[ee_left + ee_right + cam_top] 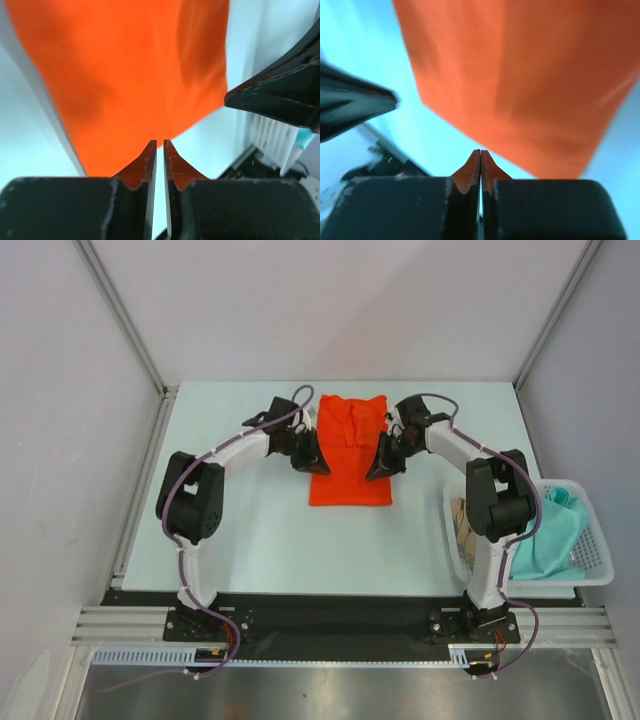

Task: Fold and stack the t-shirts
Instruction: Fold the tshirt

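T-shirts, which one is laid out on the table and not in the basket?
The orange-red t-shirt, folded flat between the two claws. The teal-green t-shirt sits bunched in the white basket at the right edge.

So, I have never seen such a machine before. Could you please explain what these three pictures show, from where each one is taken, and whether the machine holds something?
The machine is two robot arms fixed side by side at the near edge of a pale table. The wide picture looks down from above and behind them. The other two come from small cameras on each wrist, so each shows its own black fingers at the bottom.

In the middle lies an orange-red t-shirt, folded into a long rectangle. The left gripper and the right gripper sit at its two side edges. Both look closed, or nearly so, and neither visibly pinches cloth.

At the right stands a white mesh basket with a teal-green t-shirt inside and something tan beside it, partly hidden by the right arm.
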You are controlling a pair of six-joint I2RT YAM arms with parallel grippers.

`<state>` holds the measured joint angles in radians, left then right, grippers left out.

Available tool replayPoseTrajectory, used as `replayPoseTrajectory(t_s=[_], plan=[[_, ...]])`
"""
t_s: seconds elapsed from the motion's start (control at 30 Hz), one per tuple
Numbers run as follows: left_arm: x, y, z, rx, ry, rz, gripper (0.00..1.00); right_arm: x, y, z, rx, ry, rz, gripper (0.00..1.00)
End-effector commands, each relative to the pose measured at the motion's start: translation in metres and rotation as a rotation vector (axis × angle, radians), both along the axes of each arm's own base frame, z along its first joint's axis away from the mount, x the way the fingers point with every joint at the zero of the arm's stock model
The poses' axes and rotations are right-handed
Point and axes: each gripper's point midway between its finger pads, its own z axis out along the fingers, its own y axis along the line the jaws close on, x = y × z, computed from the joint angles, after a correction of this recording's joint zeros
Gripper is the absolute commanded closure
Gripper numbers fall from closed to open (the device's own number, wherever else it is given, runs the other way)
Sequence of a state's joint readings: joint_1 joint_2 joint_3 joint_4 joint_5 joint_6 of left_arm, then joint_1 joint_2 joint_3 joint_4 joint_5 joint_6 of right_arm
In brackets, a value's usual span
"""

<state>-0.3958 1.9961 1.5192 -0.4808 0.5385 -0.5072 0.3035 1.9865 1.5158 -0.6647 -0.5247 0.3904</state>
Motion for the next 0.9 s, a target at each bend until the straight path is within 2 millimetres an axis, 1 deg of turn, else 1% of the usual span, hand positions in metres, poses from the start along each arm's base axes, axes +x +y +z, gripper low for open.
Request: replayPoseTrajectory(t_s=[0.0,0.03,0.07,0.1,0.13,0.17,0.2,0.23,0.27,0.3,0.37,0.5,0.53,0.6,0.63,0.7,0.73,0.77,0.83,0.87], plan=[[-0.031,-0.021,0.008,-0.102,0.018,-0.099,0.88,-0.025,0.031,0.031,0.227,0.022,0.118,1.00],[-0.034,-0.020,0.002,-0.085,0.030,-0.105,0.89,-0.030,0.036,0.030,0.250,0.053,0.140,1.00],[-0.037,-0.019,-0.009,-0.065,0.058,-0.108,0.91,-0.032,0.042,0.033,0.260,0.065,0.166,1.00],[-0.043,-0.015,-0.018,-0.035,0.088,-0.110,0.93,-0.035,0.048,0.030,0.267,0.083,0.190,1.00],[-0.045,-0.011,-0.023,-0.011,0.099,-0.107,0.93,-0.041,0.058,0.018,0.256,0.119,0.220,1.00],[-0.046,-0.008,-0.029,0.011,0.103,-0.104,0.94,-0.041,0.066,0.019,0.251,0.118,0.242,1.00],[-0.049,-0.002,-0.037,0.044,0.111,-0.104,0.93,-0.042,0.070,0.013,0.243,0.130,0.253,1.00],[-0.051,0.000,-0.040,0.054,0.116,-0.104,0.93,-0.047,0.077,-0.001,0.232,0.170,0.266,1.00],[-0.052,0.002,-0.043,0.063,0.124,-0.104,0.93,-0.048,0.081,-0.006,0.239,0.189,0.270,1.00],[-0.056,0.005,-0.052,0.083,0.145,-0.106,0.94,-0.047,0.084,-0.009,0.240,0.198,0.272,1.00],[-0.057,0.009,-0.059,0.103,0.153,-0.098,0.94,-0.052,0.087,-0.023,0.236,0.236,0.281,1.00],[-0.059,0.018,-0.078,0.141,0.174,-0.079,0.94,-0.058,0.083,-0.036,0.221,0.269,0.291,1.00],[-0.060,0.021,-0.086,0.160,0.185,-0.077,0.94,-0.060,0.080,-0.040,0.204,0.270,0.292,1.00],[-0.062,0.025,-0.094,0.180,0.200,-0.080,0.94,-0.059,0.073,-0.043,0.201,0.279,0.281,1.00],[-0.064,0.026,-0.098,0.189,0.209,-0.080,0.94,-0.063,0.068,-0.047,0.196,0.294,0.274,1.00],[-0.064,0.033,-0.109,0.215,0.227,-0.073,0.95,-0.061,0.057,-0.051,0.189,0.305,0.251,1.00],[-0.064,0.034,-0.110,0.217,0.231,-0.071,0.95,-0.061,0.052,-0.052,0.183,0.307,0.246,1.00],[-0.064,0.038,-0.114,0.223,0.236,-0.065,0.95,-0.065,0.045,-0.057,0.172,0.325,0.241,1.00],[-0.064,0.041,-0.116,0.226,0.243,-0.063,0.94,-0.063,0.032,-0.058,0.146,0.319,0.220,1.00],[-0.063,0.042,-0.117,0.228,0.242,-0.062,0.95,-0.068,0.024,-0.061,0.128,0.327,0.221,1.00]])
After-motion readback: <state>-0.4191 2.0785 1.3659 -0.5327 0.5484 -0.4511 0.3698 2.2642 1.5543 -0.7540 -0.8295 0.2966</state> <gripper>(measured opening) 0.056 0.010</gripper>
